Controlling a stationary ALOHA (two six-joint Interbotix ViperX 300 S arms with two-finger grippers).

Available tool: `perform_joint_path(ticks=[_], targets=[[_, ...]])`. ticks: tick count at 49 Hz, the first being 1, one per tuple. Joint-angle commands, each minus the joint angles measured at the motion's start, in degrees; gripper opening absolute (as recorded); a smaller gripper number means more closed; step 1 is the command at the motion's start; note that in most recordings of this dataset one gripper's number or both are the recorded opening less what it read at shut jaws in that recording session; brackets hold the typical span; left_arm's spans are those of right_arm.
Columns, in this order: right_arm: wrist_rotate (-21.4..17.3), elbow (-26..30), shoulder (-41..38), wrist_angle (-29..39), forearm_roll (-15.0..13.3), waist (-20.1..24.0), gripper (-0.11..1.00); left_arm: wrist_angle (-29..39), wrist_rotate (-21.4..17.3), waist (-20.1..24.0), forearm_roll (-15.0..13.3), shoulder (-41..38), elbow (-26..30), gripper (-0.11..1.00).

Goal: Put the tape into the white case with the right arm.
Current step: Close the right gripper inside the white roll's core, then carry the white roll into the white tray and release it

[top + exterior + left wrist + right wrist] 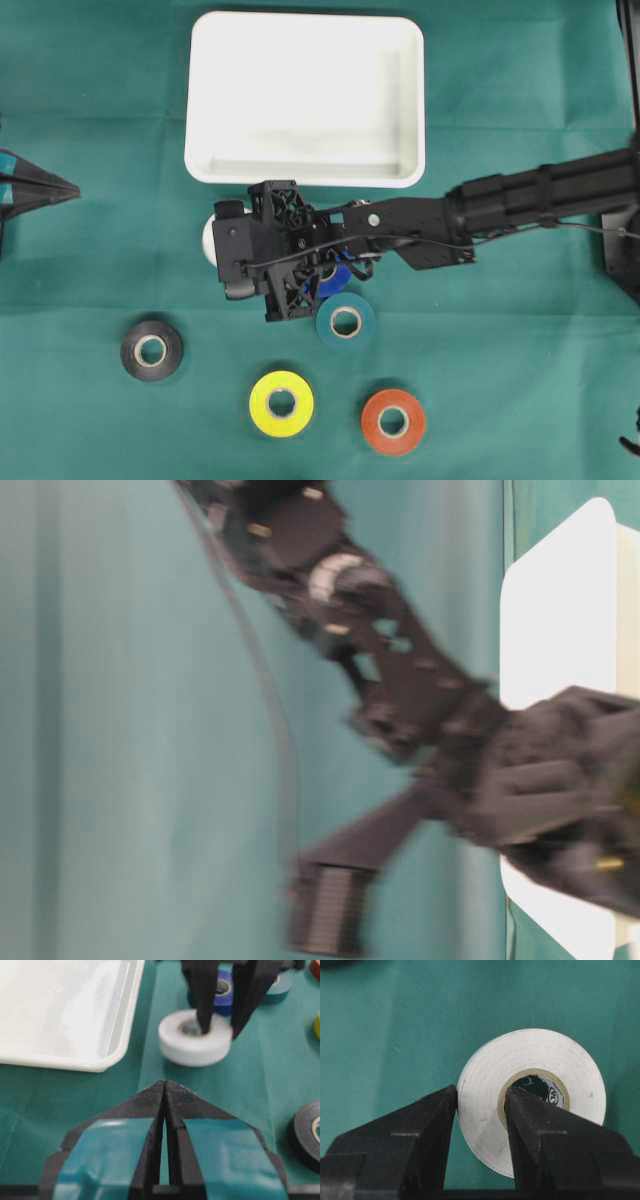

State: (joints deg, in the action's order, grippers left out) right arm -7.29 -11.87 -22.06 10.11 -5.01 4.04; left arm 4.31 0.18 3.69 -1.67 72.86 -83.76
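Note:
The white case point(300, 90) lies at the back of the green cloth, with nothing in it. Just in front of its near rim a white tape roll point(209, 240) is held up off the cloth. The right arm's gripper point(232, 250) is shut on it. In the right wrist view one finger sits in the core of the white tape roll point(530, 1050) and the other presses its outer wall, the right gripper point(481, 1091) pinching that wall. The left wrist view shows the same hold on the white tape roll point(195, 1042). My left gripper point(72, 190) rests shut at the left edge, holding nothing.
Near the right gripper lie a blue roll point(333, 280) and a teal roll point(346, 321). Toward the front edge sit a black roll point(152, 349), a yellow roll point(281, 403) and an orange roll point(393, 421). The table-level view is blurred, showing the arm point(420, 700).

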Motion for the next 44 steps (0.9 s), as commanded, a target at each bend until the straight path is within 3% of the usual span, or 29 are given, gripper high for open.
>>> perform_joint_path(ticks=[1, 11, 21, 35, 44], targets=[[-0.4, 1.2, 4.9, 0.9, 0.0, 0.5, 0.02, -0.4, 0.0, 0.3, 0.0, -0.4, 0.5, 0.00], [-4.0, 1.8, 6.8, 3.3, -0.1, 0.5, 0.02, -0.4, 0.0, 0.3, 0.0, -0.4, 0.5, 0.00], [-4.7, 1.9, 6.8, 3.3, 0.0, -0.8, 0.02, -0.4, 0.0, 0.3, 0.0, -0.4, 0.5, 0.00], [-4.7, 2.5, 6.8, 3.3, -0.1, -6.7, 0.02, -0.4, 0.0, 0.3, 0.0, -0.4, 0.4, 0.00], [-4.7, 2.8, 6.7, 3.1, -2.5, -11.5, 0.02, -0.4, 0.0, 0.3, 0.0, -0.4, 0.4, 0.00]])
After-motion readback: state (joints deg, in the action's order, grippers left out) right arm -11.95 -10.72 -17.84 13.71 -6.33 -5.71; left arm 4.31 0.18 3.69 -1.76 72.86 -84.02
